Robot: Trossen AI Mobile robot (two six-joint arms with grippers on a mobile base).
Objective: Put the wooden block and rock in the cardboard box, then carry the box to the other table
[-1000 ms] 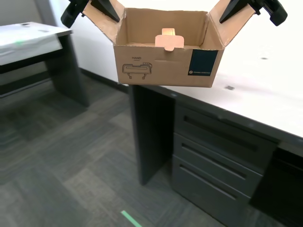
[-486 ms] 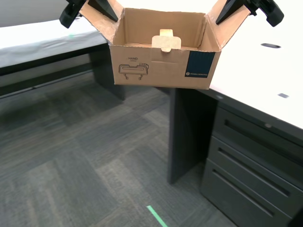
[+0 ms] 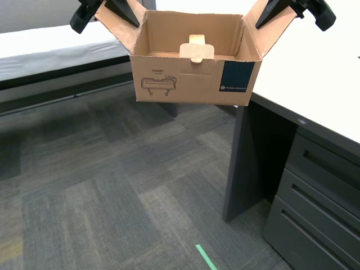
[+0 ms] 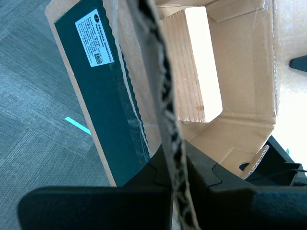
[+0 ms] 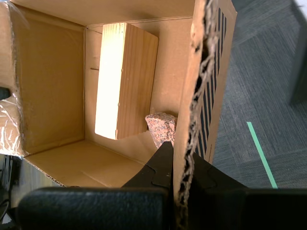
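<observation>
The cardboard box (image 3: 194,62) hangs in the air in the upper middle of the exterior view, clear of any table, over grey carpet (image 3: 101,197). It is carried by its two side flaps — one black gripper at each top corner of that frame.

Which arm is which? The rock (image 5: 162,128) shows only in the first wrist view, and the exterior view cannot see the box's floor, so I cannot match either arm to a corner.

My first gripper (image 5: 180,175) is pressed together on a flap's ragged corrugated edge, its jaws closed either side of the cardboard. Inside the box, just past those jaws, sits the pinkish rock on the floor, touching the end of the wooden block (image 5: 125,81), which lies flat further in.

My second gripper (image 4: 178,165) is likewise clamped on the other flap edge, with the box's dark teal outer face (image 4: 103,91) to one side and the wooden block (image 4: 194,67) lying inside beyond the fingertips. The rock is out of sight from here.

In the exterior view a white-draped table (image 3: 50,48) runs across the upper left, and a smooth pale desk (image 3: 315,84) with dark drawers (image 3: 315,202) fills the right. A green tape strip (image 3: 205,256) marks the floor at the bottom edge.
</observation>
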